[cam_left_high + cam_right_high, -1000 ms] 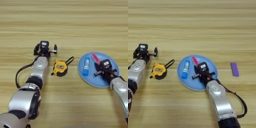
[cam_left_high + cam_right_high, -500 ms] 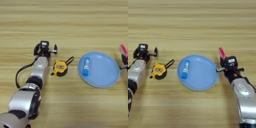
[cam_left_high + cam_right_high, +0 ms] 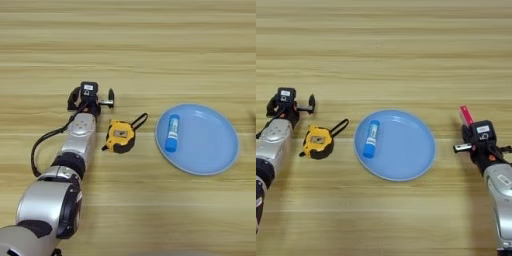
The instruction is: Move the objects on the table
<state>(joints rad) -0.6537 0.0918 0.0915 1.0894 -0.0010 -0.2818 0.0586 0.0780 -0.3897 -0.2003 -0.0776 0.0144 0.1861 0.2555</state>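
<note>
A small blue tube (image 3: 371,138) lies on the left part of a round blue plate (image 3: 411,162) on the wooden table (image 3: 386,50). My right gripper (image 3: 474,134) is to the right of the plate, low over the table. It is shut on the mostly pink-red pack, which sticks up and away from its fingers. It shows in the right eye view only. My left gripper (image 3: 91,96) rests on the table left of the plate, open with nothing between its fingers.
A yellow tape measure (image 3: 120,136) with a black loop lies between the left gripper and the plate. The left arm (image 3: 75,150) stretches along the table's left side, with a black cable beside it.
My right gripper has lifted the pack off the plate and carried it to the right, past the plate's rim. The tube, tape measure and left arm have not moved.
</note>
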